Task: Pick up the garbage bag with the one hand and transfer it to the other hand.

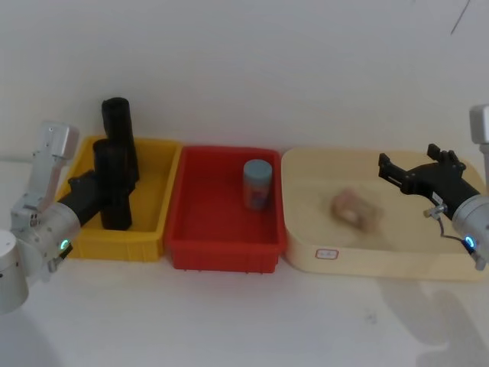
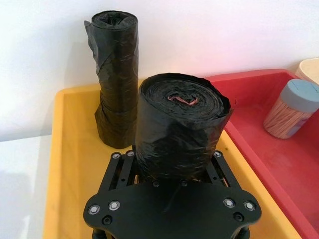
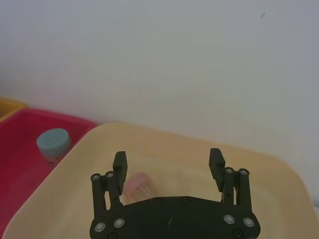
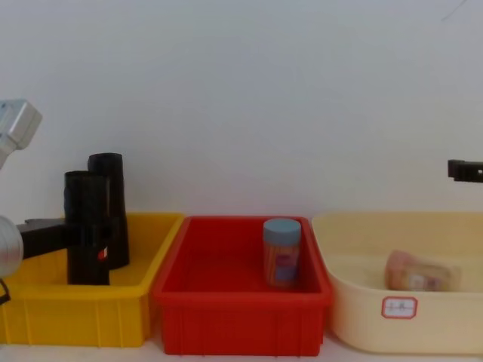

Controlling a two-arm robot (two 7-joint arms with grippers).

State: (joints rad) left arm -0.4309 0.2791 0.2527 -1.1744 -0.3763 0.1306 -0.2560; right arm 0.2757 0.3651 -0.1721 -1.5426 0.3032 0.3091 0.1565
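Garbage bag (image 2: 179,124): black roll, upright inside yellow bin (image 4: 75,309), front part; small red label (image 4: 102,254) low on side, writing unreadable.
Left gripper (image 2: 169,159), green ring: clamped on garbage bag, over yellow bin.
Plain black roll (image 2: 115,74): upright in yellow bin, just behind.
Red bin (image 4: 241,317): touching yellow bin's right side; holds blue-lidded canister (image 4: 281,253), print illegible.
Beige tub (image 4: 453,317): beyond red bin, far from yellow bin; white red-bordered sticker (image 4: 399,307), text illegible.
Right gripper (image 3: 168,160), blue ring: fingers apart, far right of yellow bin.

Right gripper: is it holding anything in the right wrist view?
No, the right gripper stands open with nothing between its jaws, above the beige tub.
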